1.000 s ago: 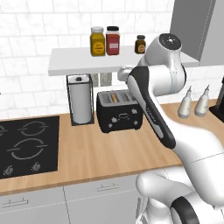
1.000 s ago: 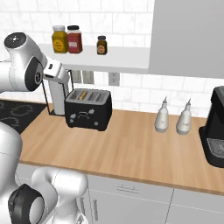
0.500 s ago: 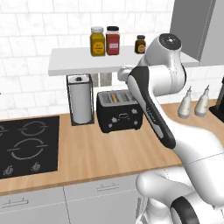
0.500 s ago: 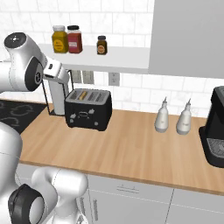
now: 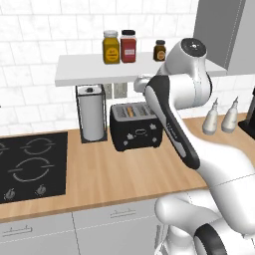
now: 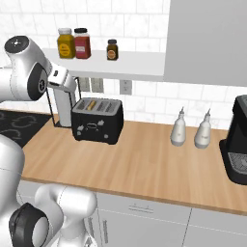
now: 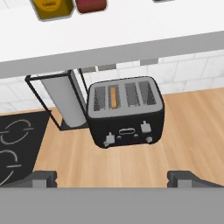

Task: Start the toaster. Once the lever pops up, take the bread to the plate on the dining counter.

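The black boxy toaster [image 7: 126, 113] with four top slots stands on the light-wood bench [image 7: 183, 131], just beside a white paper-towel roll in a black wire holder [image 7: 61, 99]. A thin tan-golden slice of bread [image 7: 113, 96] sits in the second slot from the left in the hand view. The claw [image 7: 116, 177] hangs above and in front of the toaster, well apart from it, jaws spread wide and holding nothing; the toaster lies between and beyond its two dark fingertips [image 7: 43, 177].

Domestic kitchen: wood worktop [image 5: 114, 174], black cooktop [image 5: 30, 167], toaster [image 5: 137, 128], tiled wall [image 5: 45, 30], shelf [image 5: 99, 72] of jars [image 5: 111, 48].
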